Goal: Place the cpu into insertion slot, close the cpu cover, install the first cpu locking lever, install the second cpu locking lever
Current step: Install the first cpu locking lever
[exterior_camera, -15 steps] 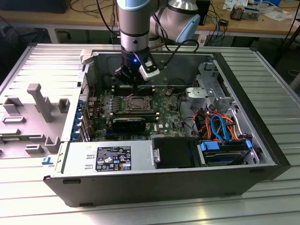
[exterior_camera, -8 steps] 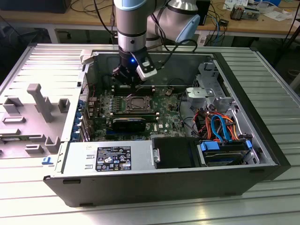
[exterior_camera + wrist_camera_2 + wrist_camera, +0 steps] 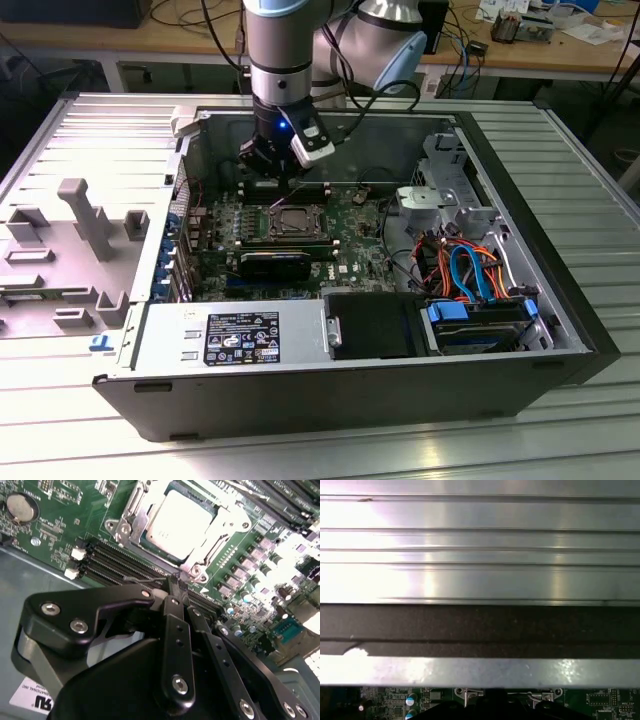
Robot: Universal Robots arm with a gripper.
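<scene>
Sitting in insertion slot (image 3: 175,530), cpu (image 3: 180,520) under cpu cover (image 3: 210,550), closed pincer (image 3: 176,582) just beside.

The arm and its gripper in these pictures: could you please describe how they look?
The arm has silver-grey tube segments with a pale blue joint cap, and black cables run beside it. The gripper is matte black, built of flat linkage bars joined by silver screws. A small blue light glows on its wrist in the exterior view.

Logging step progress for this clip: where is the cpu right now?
The cpu sits in the insertion slot on the green board, framed by the cpu cover, with the gripper at the socket's corner in the second wrist view.
</scene>
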